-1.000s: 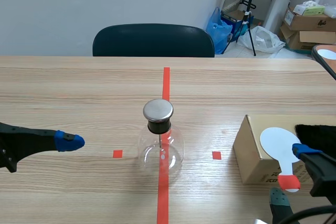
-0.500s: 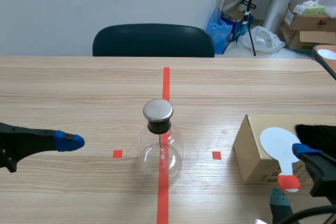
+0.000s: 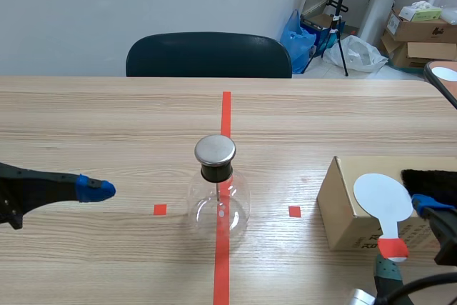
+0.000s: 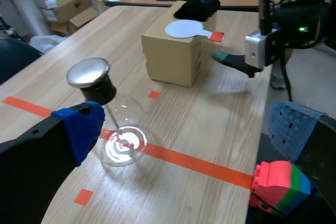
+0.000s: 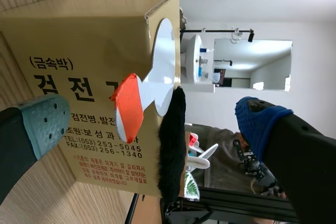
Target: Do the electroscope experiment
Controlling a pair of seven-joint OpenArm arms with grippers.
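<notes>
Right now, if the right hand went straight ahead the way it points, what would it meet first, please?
Probably the orange-taped paddle handle, overhanging the cardboard box squarely ahead of the open right hand; depth is unclear.

Pulls right gripper (image 3: 408, 242) slightly rightward and back, uncovering more of the white paddle (image 3: 383, 194); keeps left gripper (image 3: 94, 189) nearly still.

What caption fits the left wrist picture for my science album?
Open left gripper facing the glass electroscope flask, with a white paddle lying on the cardboard box beyond.
</notes>
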